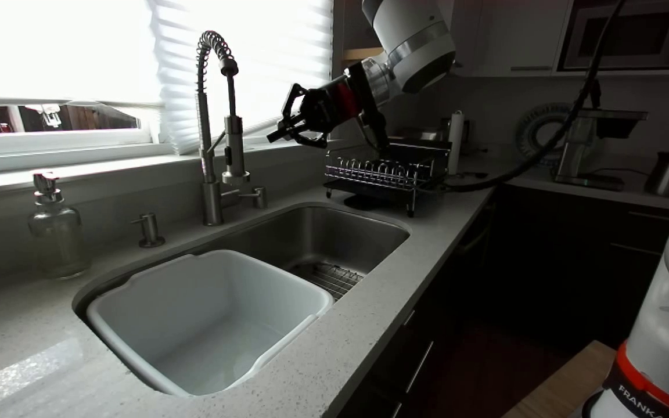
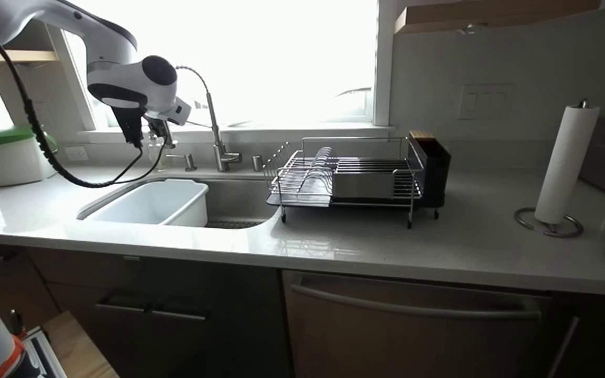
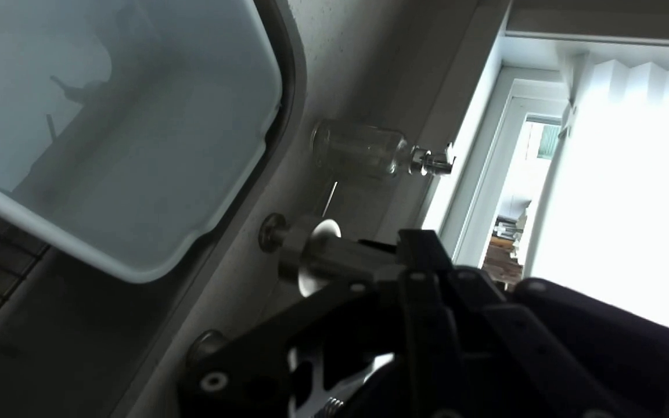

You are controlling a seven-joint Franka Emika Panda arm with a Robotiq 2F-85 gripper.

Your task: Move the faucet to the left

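The pale, speckled counter (image 1: 375, 313) carried a brushed-steel sink (image 1: 346, 232) and, beside it, a chrome wire dish rack (image 2: 364, 186) with a black box (image 2: 434, 170) at its end. In the sink sat a smooth white rectangular tub (image 1: 166, 290), light and shadow across its floor, beside a dark wire grid (image 1: 334, 277). Behind the sink rose the tall chrome coil-sprung gooseneck faucet (image 1: 205, 136), spray head (image 1: 234, 148) hanging down. I had my black hand (image 1: 279, 133) near that head, fingers (image 3: 424, 252) pressed together; whether they touched it, I could not tell. Farther along stood a clear pump bottle (image 1: 58, 244), its contents too dim to read, and a short metal post (image 1: 150, 231).
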